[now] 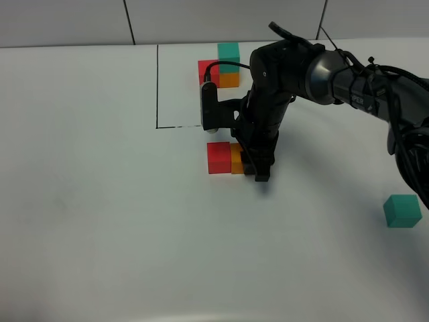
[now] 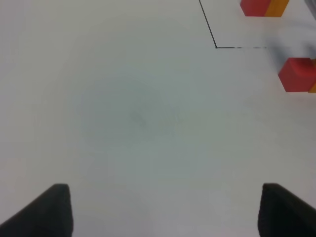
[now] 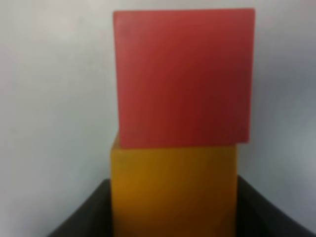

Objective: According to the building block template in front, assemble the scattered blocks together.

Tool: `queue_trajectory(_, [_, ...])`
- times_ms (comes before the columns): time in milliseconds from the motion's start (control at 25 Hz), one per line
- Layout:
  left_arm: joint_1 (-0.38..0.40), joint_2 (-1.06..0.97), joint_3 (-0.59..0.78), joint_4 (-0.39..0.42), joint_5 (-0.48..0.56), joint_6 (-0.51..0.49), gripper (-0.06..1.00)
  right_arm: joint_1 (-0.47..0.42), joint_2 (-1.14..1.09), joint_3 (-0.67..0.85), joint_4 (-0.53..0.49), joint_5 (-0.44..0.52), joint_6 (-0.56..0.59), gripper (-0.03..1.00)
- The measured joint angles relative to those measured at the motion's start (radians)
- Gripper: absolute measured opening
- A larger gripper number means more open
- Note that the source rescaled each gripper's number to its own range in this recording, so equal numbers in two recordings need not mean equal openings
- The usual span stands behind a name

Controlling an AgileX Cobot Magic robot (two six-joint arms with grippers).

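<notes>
Side by side, touching: red block (image 1: pixel 218 157), orange block (image 1: pixel 236 159); teal block (image 1: pixel 402 210) well apart, right.

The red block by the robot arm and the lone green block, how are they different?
The red block is red; the green block is teal. The red block touches the orange block, held by the right end effector; the green block stands alone, far to the right. Both are similar-sized cubes flat on the white table.
</notes>
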Motion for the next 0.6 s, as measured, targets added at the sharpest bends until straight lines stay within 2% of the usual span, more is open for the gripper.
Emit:
queue_trajectory(200, [0.000, 0.000, 0.000, 0.000, 0.000, 0.000, 0.66, 0.000, -0.009, 0.007, -0.005, -0.010, 0.049, 0.66])
queue_trajectory(280, [0.000, 0.000, 0.000, 0.000, 0.000, 0.000, 0.66, 0.000, -0.029, 0.008, -0.011, -0.010, 0.085, 0.80])
queue_trajectory(400, [0.000, 0.000, 0.000, 0.000, 0.000, 0.000, 0.66, -0.006, -0.070, 0.010, -0.028, -0.003, 0.156, 0.88])
queue_trajectory(600, [0.000, 0.000, 0.000, 0.000, 0.000, 0.000, 0.66, -0.064, -0.177, 0.111, -0.030, -0.017, 0.280, 0.90])
